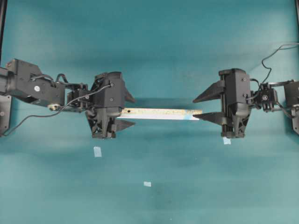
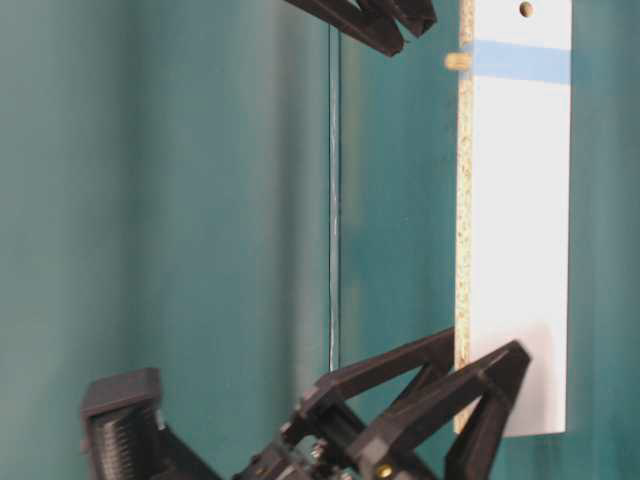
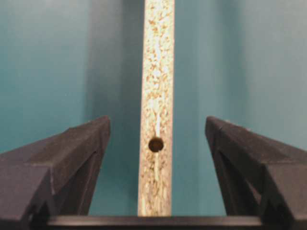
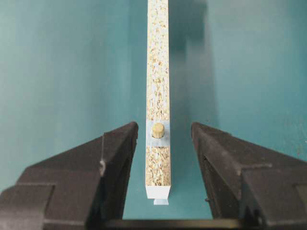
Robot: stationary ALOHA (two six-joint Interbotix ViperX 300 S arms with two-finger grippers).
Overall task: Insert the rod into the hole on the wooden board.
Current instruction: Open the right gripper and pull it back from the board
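Note:
The wooden board (image 1: 159, 113) stands on its long edge on the teal table, speckled edge up, between my two grippers. The rod (image 4: 158, 130) sits in the hole at the board's blue-marked end and pokes a little out of the edge (image 2: 457, 61). My right gripper (image 4: 164, 127) is open, its fingers either side of that end with a gap on both sides. My left gripper (image 3: 157, 122) is open around the plain end, clear of the board, where an empty dark hole (image 3: 156, 144) shows. Both grippers (image 1: 130, 111) (image 1: 195, 108) face each other along the board.
Three pale-blue tape squares lie on the table: one (image 1: 97, 151) below the left gripper, one (image 1: 227, 140) below the right gripper, one (image 1: 147, 184) nearer the front. A black cable (image 1: 273, 51) loops at the upper right.

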